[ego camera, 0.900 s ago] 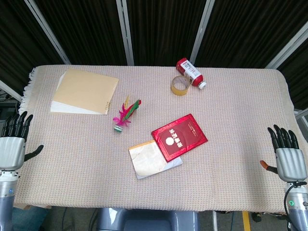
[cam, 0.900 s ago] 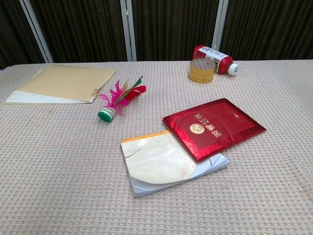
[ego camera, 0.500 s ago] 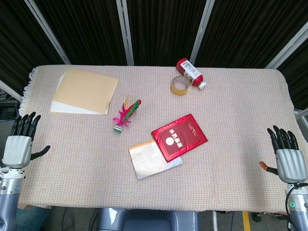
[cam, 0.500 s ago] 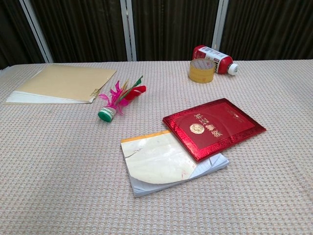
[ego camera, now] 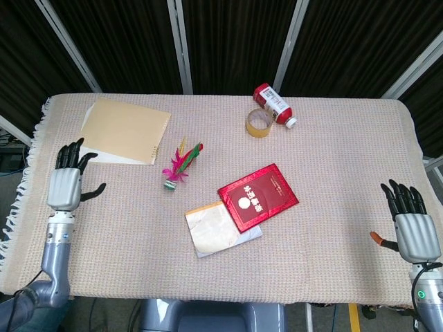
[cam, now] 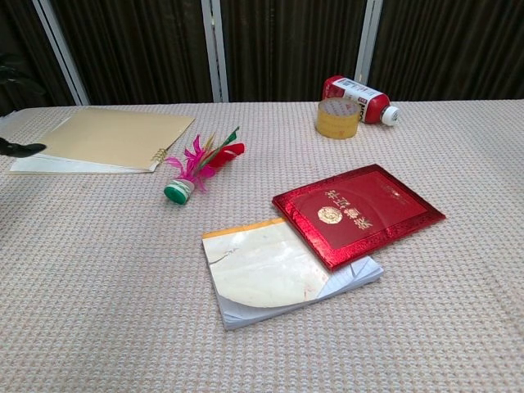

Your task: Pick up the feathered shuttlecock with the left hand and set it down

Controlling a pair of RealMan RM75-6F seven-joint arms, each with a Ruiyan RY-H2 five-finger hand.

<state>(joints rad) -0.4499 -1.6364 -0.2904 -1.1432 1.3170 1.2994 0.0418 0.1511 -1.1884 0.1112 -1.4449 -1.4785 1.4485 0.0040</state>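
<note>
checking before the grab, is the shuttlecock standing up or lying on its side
Lying on its side: in the chest view the feathered shuttlecock rests on the table, green base toward the camera, feathers fanned away.

The feathered shuttlecock [ego camera: 179, 167] lies on its side, green base toward the near table edge.

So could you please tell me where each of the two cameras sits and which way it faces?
Head view: high up, looking steeply down at the beige cloth-covered table; the left hand and right hand both show, open.
Chest view: low, looking across the table toward the dark curtains; only dark fingers show at the left edge.
Both show the pink-and-red feathered shuttlecock and shiny red booklet.
</note>
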